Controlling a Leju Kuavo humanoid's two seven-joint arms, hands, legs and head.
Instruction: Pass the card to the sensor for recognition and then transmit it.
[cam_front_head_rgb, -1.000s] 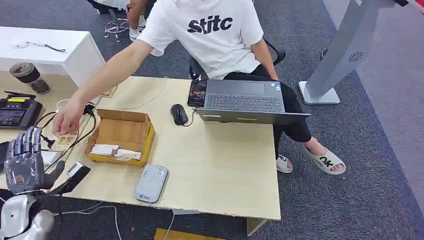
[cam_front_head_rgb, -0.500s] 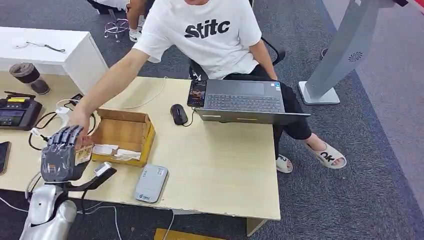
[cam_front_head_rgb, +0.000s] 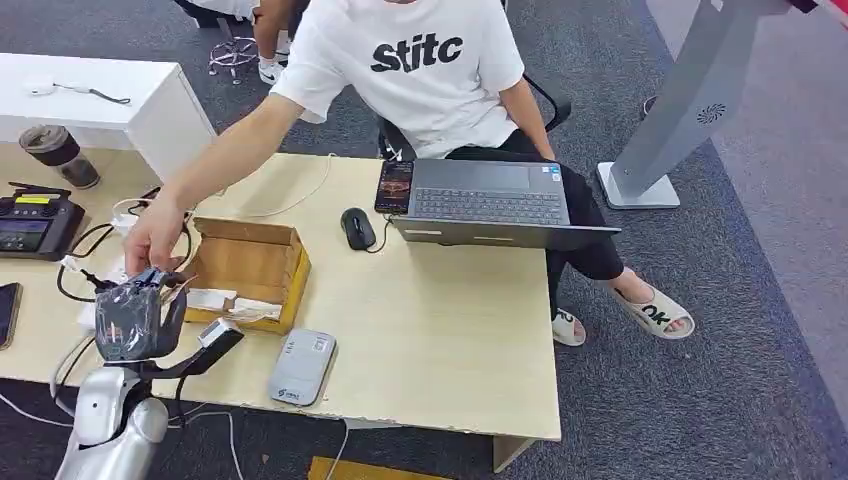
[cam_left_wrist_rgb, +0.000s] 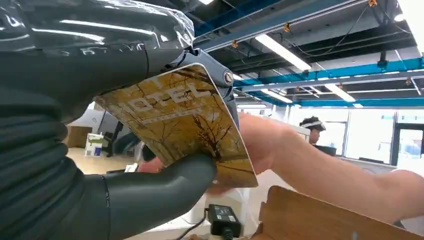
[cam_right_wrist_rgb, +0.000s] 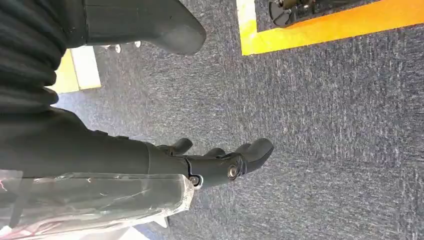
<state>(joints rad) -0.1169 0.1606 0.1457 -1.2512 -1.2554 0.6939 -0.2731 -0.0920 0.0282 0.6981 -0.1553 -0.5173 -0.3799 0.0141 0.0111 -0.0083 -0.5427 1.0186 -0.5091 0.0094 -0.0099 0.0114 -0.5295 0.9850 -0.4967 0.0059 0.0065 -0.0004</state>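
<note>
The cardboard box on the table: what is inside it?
Inside the box lie pale cards or papers along its near wall; the rest shows a bare brown floor. The left hand is beside the box's left end, so the inside stays in view.

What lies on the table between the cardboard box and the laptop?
In the head view, a black mouse lies between the cardboard box and the laptop, with bare table around it.

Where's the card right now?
The card is pinched in the left hand, at the table's left side beside the cardboard box, with the person's hand just behind it.
</note>
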